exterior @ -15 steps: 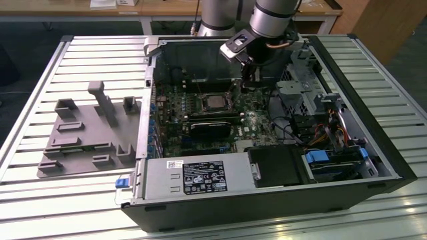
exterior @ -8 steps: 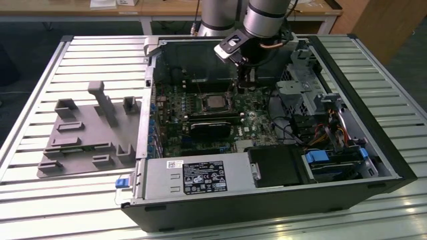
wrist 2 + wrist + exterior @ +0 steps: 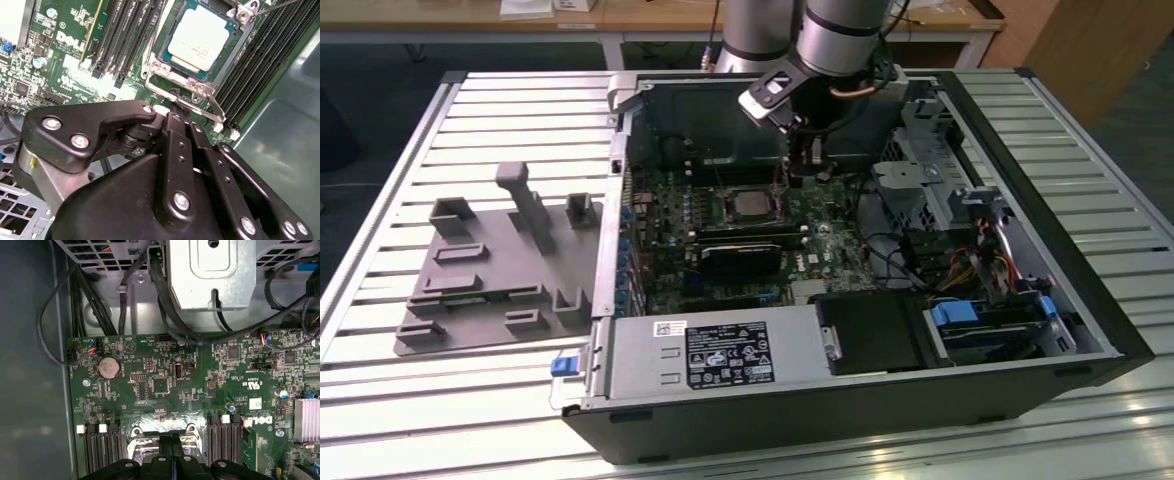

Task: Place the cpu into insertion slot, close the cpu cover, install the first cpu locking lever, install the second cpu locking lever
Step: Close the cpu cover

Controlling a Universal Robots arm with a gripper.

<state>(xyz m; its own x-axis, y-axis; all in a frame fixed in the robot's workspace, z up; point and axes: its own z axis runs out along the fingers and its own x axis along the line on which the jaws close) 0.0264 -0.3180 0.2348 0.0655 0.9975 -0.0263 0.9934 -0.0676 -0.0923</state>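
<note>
cpu [image 3: 199, 36] sits flat in the socket, silvery top up, roughly mid-motherboard [image 3: 165, 385] inside the open PC case [image 3: 854, 420]. cpu cover [image 3: 167, 74] lies down over it, with the frame rim lapping the chip's edges, so the first two steps look done.

Gripper [image 3: 181, 119] is low over the socket's near edge, in the gap between the two banks of memory slots [image 3: 125, 35]. Fingers [image 3: 172, 150] are pressed together; in the first wrist view there's just a thin seam between them and nothing visibly pinched. My read is that they're being used as a single narrow pusher, not a clamp. That suits a thin wire lever which needs pressing down and sideways, and it keeps them clear of the slots on either side.

Tips are just beside the locking lever [image 3: 215, 107], the flat silvery arm running along that socket edge. Can't tell if they actually touch it, or if it's hooked under its catch. A second thin rod [image 3: 272, 6] shows at the opposite corner; latch state unclear.

In the exterior view the arm comes in steeply from above, probably to clear the case walls.
</note>
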